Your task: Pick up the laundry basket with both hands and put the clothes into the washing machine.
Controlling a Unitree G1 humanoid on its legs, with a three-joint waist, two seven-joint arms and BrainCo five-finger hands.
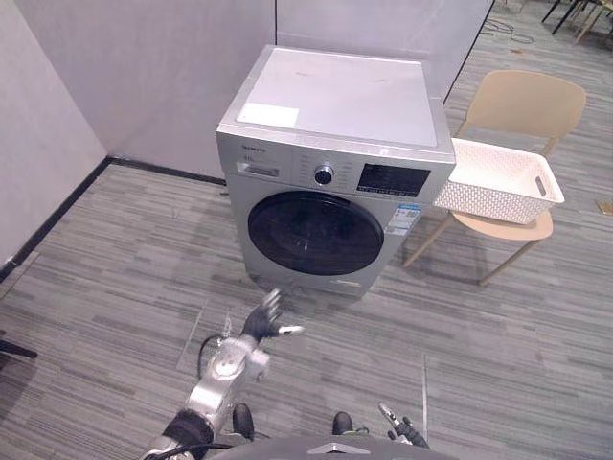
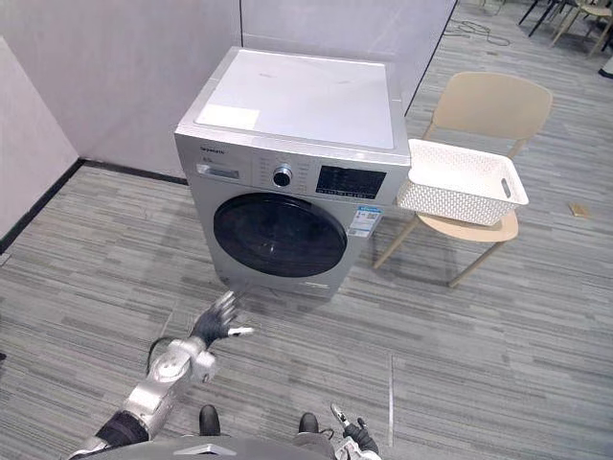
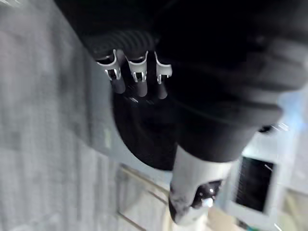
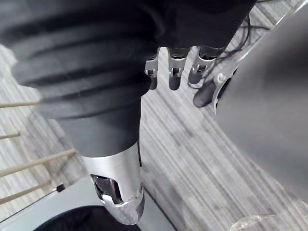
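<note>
A silver front-loading washing machine (image 1: pixel 335 115) stands ahead, its round dark door (image 1: pixel 315 233) closed. To its right a white perforated laundry basket (image 1: pixel 498 182) rests on the seat of a beige chair (image 1: pixel 525 101), touching the machine's side. My left hand (image 1: pixel 263 321) is raised low in front of the door, fingers spread and open, holding nothing. Its wrist view looks past straight fingers (image 3: pixel 137 79) at the dark door (image 3: pixel 144 139). My right hand (image 1: pixel 402 426) hangs low near my body, fingers (image 4: pixel 173 72) relaxed and empty, well away from the basket.
Grey partition walls (image 1: pixel 144 77) close off the left and the back behind the machine. Striped grey carpet (image 1: pixel 498 345) spreads in front of the machine and the chair. More chair legs (image 1: pixel 575 14) show at the far right corner.
</note>
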